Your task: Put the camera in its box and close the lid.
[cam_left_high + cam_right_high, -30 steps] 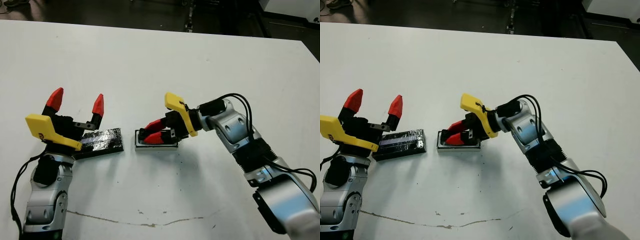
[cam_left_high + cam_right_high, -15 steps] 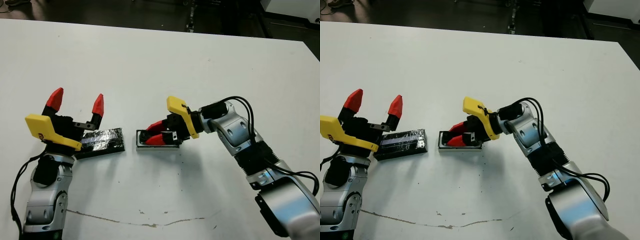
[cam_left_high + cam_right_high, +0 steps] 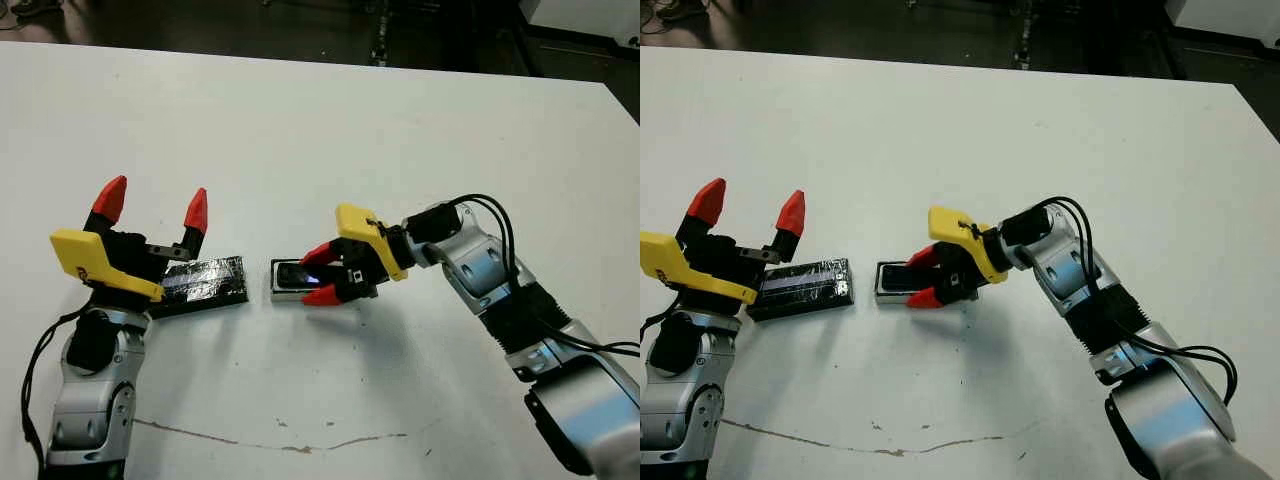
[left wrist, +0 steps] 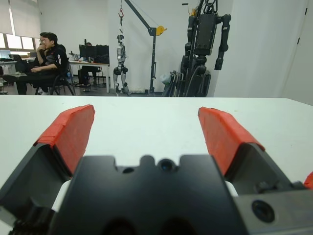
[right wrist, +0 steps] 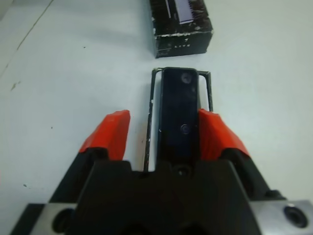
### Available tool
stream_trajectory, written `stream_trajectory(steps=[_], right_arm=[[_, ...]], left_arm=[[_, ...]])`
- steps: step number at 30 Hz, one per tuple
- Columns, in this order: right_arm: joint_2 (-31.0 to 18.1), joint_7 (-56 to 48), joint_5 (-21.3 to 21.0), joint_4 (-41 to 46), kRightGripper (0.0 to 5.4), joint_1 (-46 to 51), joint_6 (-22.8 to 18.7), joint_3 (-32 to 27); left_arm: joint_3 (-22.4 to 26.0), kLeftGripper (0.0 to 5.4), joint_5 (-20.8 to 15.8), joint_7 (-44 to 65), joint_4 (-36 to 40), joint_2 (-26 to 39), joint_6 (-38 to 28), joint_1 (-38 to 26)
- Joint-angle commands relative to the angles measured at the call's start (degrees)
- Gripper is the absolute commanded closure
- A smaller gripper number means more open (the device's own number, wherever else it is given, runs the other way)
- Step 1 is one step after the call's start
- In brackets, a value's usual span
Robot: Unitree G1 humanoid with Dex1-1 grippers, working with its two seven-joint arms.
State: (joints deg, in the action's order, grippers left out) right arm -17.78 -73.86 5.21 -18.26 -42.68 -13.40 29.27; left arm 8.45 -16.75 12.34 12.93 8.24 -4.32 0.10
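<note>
Nearest the robot, a thin dark crack (image 3: 270, 438) runs across the white table (image 3: 330, 130) at about 6 o'clock from the box. Above it, at table centre, the right gripper (image 3: 322, 273) reaches in from 3 o'clock with its 2 red fingers released and spread, 1 on each long side of the box (image 3: 277, 281), gripping nothing. The camera (image 5: 179, 110) lies flat inside the box, its length along the tray; in the right wrist view it sits between the 2 fingertips (image 5: 108, 132), and whether they touch the box cannot be told. The lid (image 3: 205, 281) is off, lying flat on the table at 9 o'clock from the box, just beside it with a narrow gap between them. The left gripper (image 3: 152, 204) stands at 9 o'clock from the lid, over its outer end, pointing up toward 12 o'clock, jaws wide apart and empty. Farther off, beyond the table's far edge, the left wrist view shows a person (image 4: 46, 58) seated at desks and 2 robot figures (image 4: 205, 46) on stands.
</note>
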Motion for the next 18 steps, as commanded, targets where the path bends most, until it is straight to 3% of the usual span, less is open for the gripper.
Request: stream_trajectory(steps=[1, 10, 18], right_arm=[[-1.87, 0.32, -1.64, -1.56, 1.44, 1.61, 1.41, -0.59], [-4.29, 0.19, -0.86, 2.65, 0.08, 1.85, 1.23, -3.43], [-7.61, -0.11, 3.90, 11.16, 0.02, 4.39, -1.86, -9.36]], left_arm=[[-0.03, 0.00, 0.39, -0.18, 0.04, -0.28, 0.18, 0.84], [-0.06, 0.00, -0.09, 0.25, 0.00, -0.26, 0.20, 0.89], [-0.28, 0.00, 0.60, -0.41, 0.45, -0.36, 0.42, 1.00]])
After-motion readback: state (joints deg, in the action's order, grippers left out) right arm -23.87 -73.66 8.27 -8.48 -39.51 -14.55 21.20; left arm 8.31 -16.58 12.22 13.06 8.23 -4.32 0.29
